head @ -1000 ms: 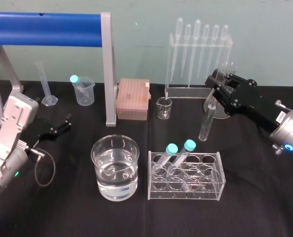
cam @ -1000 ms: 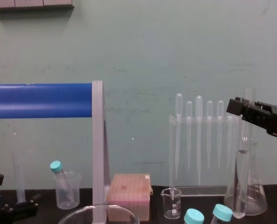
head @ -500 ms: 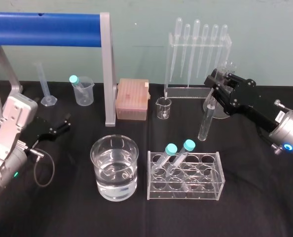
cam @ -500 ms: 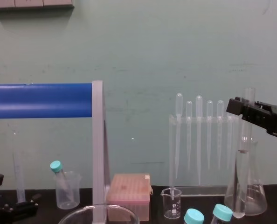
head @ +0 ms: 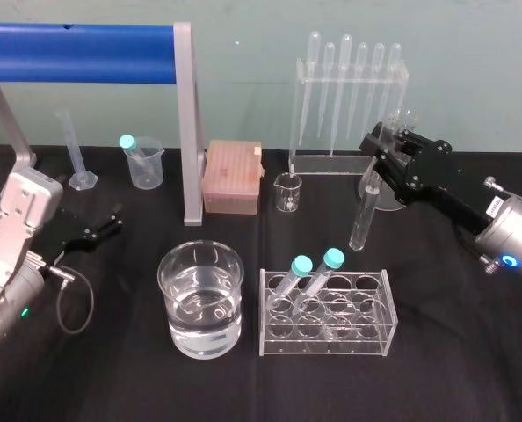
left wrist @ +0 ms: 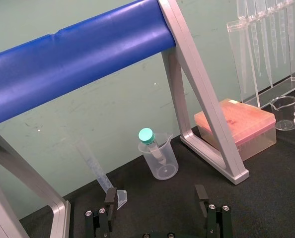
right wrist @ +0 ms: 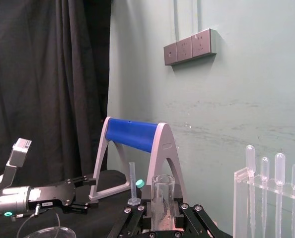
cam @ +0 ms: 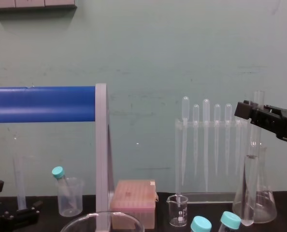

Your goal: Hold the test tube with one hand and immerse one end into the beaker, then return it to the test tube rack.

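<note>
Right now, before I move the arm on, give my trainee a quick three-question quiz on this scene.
1. True or false: the test tube hangs behind the test tube rack, apart from the beaker.
2. Which gripper holds the tube? A) left B) right C) neither.
3. Fill in: ___ teal-capped tubes lean in the rack.
Key: 1 true; 2 B, the right gripper, jaws shut on it, while the left gripper sits open at far left; 3 two.
</note>
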Motion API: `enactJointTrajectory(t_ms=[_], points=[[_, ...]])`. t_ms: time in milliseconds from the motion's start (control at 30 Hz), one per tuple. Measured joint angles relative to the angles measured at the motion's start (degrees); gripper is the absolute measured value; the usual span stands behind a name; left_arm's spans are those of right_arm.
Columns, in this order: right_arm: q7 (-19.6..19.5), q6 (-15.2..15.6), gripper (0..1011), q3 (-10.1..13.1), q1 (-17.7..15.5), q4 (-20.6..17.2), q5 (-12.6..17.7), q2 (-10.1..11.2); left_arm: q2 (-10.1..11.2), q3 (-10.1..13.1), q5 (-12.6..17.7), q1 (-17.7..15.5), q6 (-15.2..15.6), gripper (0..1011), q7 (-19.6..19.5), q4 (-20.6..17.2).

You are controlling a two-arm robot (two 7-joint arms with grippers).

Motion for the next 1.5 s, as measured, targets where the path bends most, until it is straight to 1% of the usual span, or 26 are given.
enactJointTrajectory(t_ms=[1267, 1433, 1500], points=[[0.04, -0.05, 242, 0.05, 0.0, 0.0, -0.01, -0.03, 0.0, 0.0, 0.0, 0.0, 0.0, 1000, 0.0, 0.0], [1.39, -1.32, 242, 0.22, 0.42, -0.07, 0.01, -0.54, 0.0, 0.0, 0.0, 0.0, 0.0, 1000, 0.0, 0.0], [2.5, -2.01, 242, 0.12, 1.18, -0.13, 0.01, -0.94, 0.0, 0.0, 0.0, 0.0, 0.0, 1000, 0.0, 0.0]])
